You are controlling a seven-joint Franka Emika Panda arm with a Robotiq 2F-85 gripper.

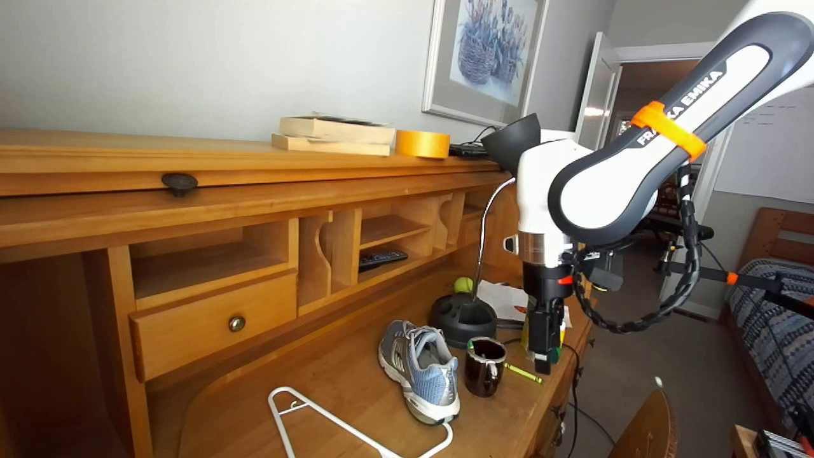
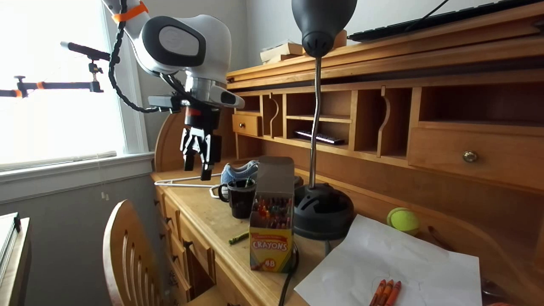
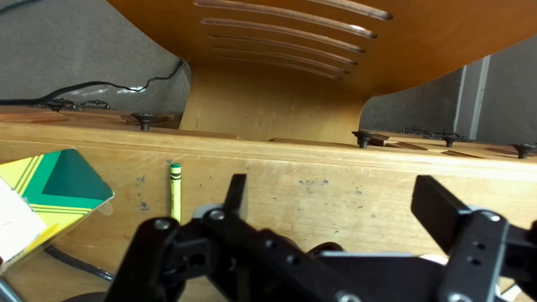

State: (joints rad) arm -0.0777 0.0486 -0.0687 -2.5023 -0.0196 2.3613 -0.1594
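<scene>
Near the mug (image 2: 242, 203) and a "CRAYONS 48" box (image 2: 271, 250), the fingers (image 3: 436, 209) stand wide apart, empty

There is one tool (image 3: 331, 199) with two fingers (image 3: 238, 193). There is one counter (image 1: 318, 375), one mug (image 1: 483, 376), one shoe (image 1: 427, 383), one hanger (image 1: 346, 426), one lamp (image 2: 325, 223) and one ball (image 2: 403, 220). Lying loose are one green crayon (image 3: 175, 193) and three orange crayons (image 2: 386, 292). There is one crayon box (image 2: 270, 250); the crayons inside (image 2: 273, 211) are too crowded to count. I count one sheet of paper (image 2: 374, 255), one remote (image 1: 383, 257), one roll of tape (image 1: 422, 144), one framed picture (image 1: 496, 51), one chair (image 2: 131, 255) and one bed (image 1: 779, 299).
</scene>
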